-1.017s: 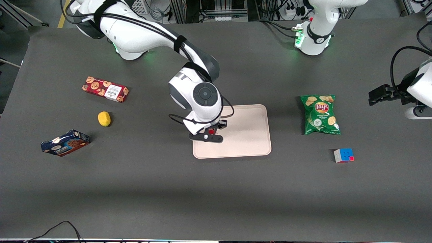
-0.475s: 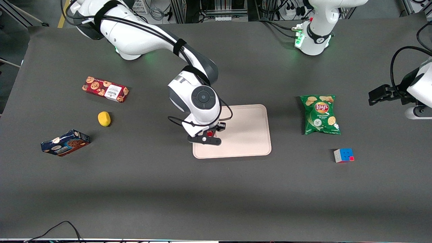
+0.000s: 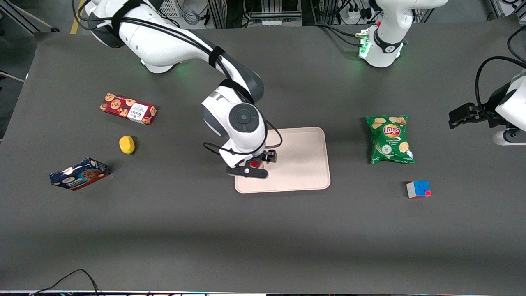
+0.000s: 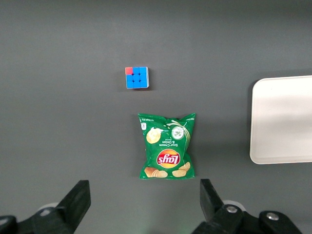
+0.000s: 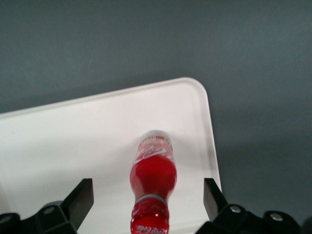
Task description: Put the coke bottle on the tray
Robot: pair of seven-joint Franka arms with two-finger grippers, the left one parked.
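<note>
chip bag [image 3: 389,139] — "Lay's"

Toward working arm's end: red cookie box [image 3: 128,108], yellow lemon [image 3: 127,144], blue box [image 3: 79,174]. Toward parked end: Lay's bag [image 3: 389,139], cube [image 3: 418,189] nearer camera.

Right arm reaches in from its base at the table's back edge, upper link slanting down toward the table's middle, with a black strap and cable running along it. Elbow bends sharply; the round grey-capped wrist joint faces the front camera. Forearm section points straight down.

Gripper [image 3: 255,164] hangs low over the table, pointed downward. In the wrist view both black fingers [image 5: 78,202] stand well apart, one on each side, jaws spread wide with clear gaps to what sits between them. Nothing is clamped. A loose black cable loops out beside the wrist on the side toward the working arm's end.
</note>
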